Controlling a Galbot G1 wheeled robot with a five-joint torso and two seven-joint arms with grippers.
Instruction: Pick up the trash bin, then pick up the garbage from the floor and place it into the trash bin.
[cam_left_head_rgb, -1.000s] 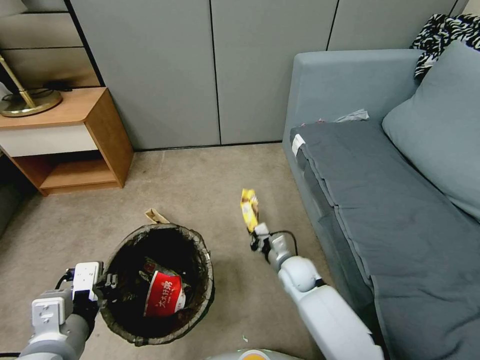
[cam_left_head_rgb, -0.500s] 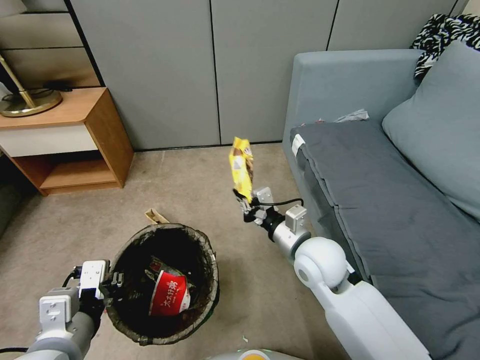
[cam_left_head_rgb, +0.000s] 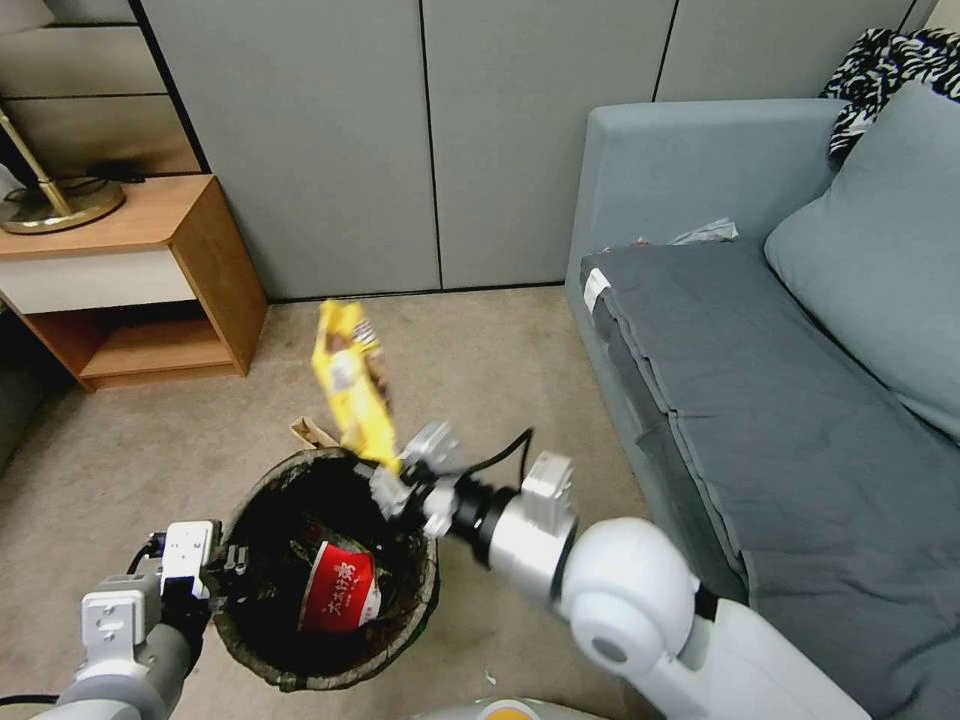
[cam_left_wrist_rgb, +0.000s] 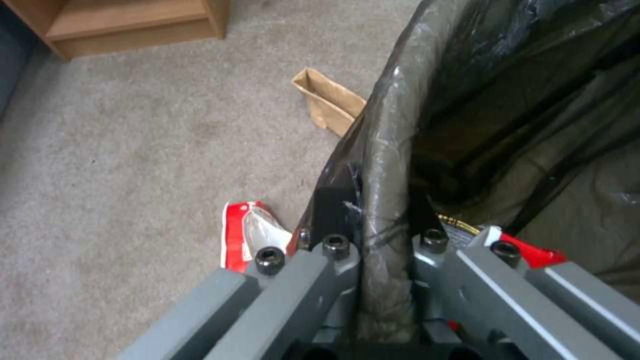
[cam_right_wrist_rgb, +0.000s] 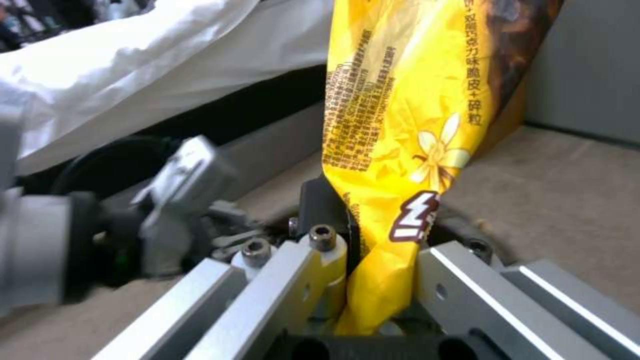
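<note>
The trash bin (cam_left_head_rgb: 290, 682), with a dark bag liner, hangs low at the left with my left gripper (cam_left_head_rgb: 225, 575) shut on its near-left rim. The left wrist view shows both fingers pinching the lined rim (cam_left_wrist_rgb: 383, 165). A red-and-white packet (cam_left_head_rgb: 335, 592) lies inside the bin. My right gripper (cam_left_head_rgb: 395, 482) is over the bin's far right rim, shut on the lower end of a yellow snack wrapper (cam_left_head_rgb: 350, 385) that stands up above it. That wrapper (cam_right_wrist_rgb: 407, 100) sits clamped between the fingers of the right gripper (cam_right_wrist_rgb: 373, 250).
A brown paper bag (cam_left_head_rgb: 312, 432) (cam_left_wrist_rgb: 330, 102) lies on the carpet just beyond the bin. Another red-and-white packet (cam_left_wrist_rgb: 250, 232) lies on the floor beside it. A wooden side table (cam_left_head_rgb: 200, 270) stands far left, a grey sofa (cam_left_head_rgb: 760, 400) at the right.
My right arm has swung left from beside the sofa, carrying the yellow wrapper to above the bin's rim. The left gripper and bin have barely moved.
</note>
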